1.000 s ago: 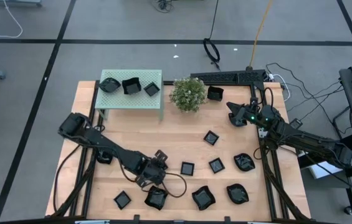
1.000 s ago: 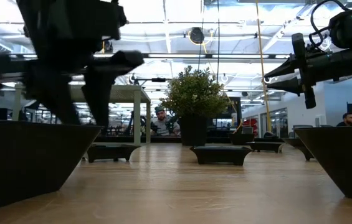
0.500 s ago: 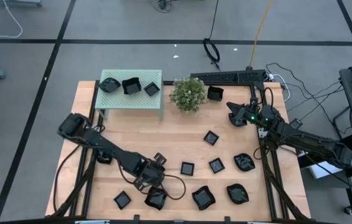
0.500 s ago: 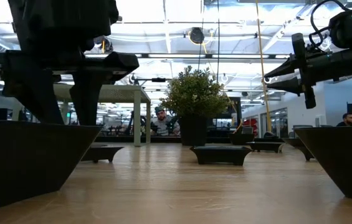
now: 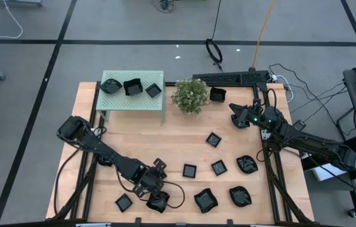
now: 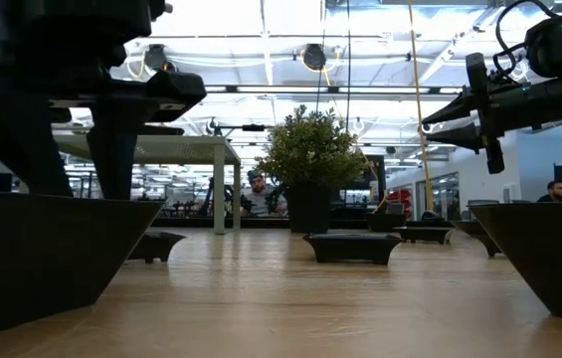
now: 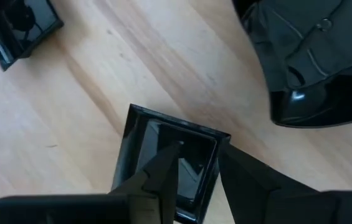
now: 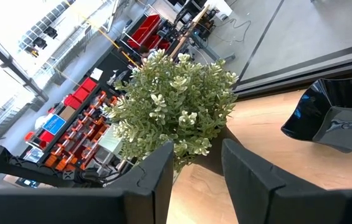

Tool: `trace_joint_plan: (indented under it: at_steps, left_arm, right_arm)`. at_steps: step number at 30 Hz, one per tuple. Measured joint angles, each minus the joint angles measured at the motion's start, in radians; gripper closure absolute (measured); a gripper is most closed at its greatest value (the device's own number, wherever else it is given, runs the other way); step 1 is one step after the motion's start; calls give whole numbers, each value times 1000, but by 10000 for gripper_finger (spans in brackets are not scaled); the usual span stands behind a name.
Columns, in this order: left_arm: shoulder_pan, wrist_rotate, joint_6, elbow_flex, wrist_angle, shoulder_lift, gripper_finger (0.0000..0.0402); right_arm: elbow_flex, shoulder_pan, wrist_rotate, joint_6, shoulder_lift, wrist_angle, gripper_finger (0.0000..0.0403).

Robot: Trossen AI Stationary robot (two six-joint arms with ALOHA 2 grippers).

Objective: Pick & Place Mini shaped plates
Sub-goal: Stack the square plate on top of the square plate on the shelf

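Straddling: the left gripper (image 7: 200, 152) is hanging low over a square mini plate (image 7: 163, 134), with one finger (image 7: 163, 171) inside the dish and the other outside its rim.
Jaws, left: they are standing apart with bare dish showing between them; whether either pad is touching the rim cannot be told.
Neighbours: a wavy-rimmed plate (image 7: 313, 74) is lying just beyond that gripper to one side, and another square plate (image 7: 14, 25) is sitting farther off on the other.
Other plates: more black dishes (image 5: 218, 167) are lying scattered between the two grippers, and three are resting on a pale green stand (image 5: 133, 104) well away from the left gripper (image 5: 154, 180).
Right gripper (image 8: 197, 155): it is waiting in the air with its fingers spread and nothing between them, pointing at a leafy potted plant (image 8: 176, 99) near its tips, with a glossy plate (image 8: 337, 118) beside it.
Surface: a light wooden table (image 5: 178, 142) is carrying everything.
Room: grey floor with dark lines and cables is surrounding the table; ceiling lights are glowing, and a person (image 6: 254, 194) is sitting beyond the plant.
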Motion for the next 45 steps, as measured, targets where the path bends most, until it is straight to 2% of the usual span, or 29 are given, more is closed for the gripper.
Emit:
trace_joint_plan:
  at_steps: [7, 13, 27, 30, 36, 39, 45]
  left_arm:
    - [-2, -32, -1, 12, -19, -43, 282]
    - [-20, 46, -60, 10, -53, -53, 282]
    - [29, 14, -58, -11, -50, 40, 283]
    - [28, 20, -56, -11, -48, 41, 304]
    - [35, -4, -119, -10, -47, 43, 389]
    - [41, -31, -182, -10, -45, 38, 390]
    - [36, -65, -186, 27, -45, -3, 396]
  right_arm:
    - [0, 0, 0, 0, 0, 0, 280]
    - [0, 0, 0, 0, 0, 0, 280]
    - [0, 0, 0, 0, 0, -1, 280]
    - [0, 0, 0, 0, 0, 0, 280]
    - [0, 0, 0, 0, 0, 0, 280]
    - [0, 0, 0, 0, 0, 0, 280]
    - [0, 0, 0, 0, 0, -1, 280]
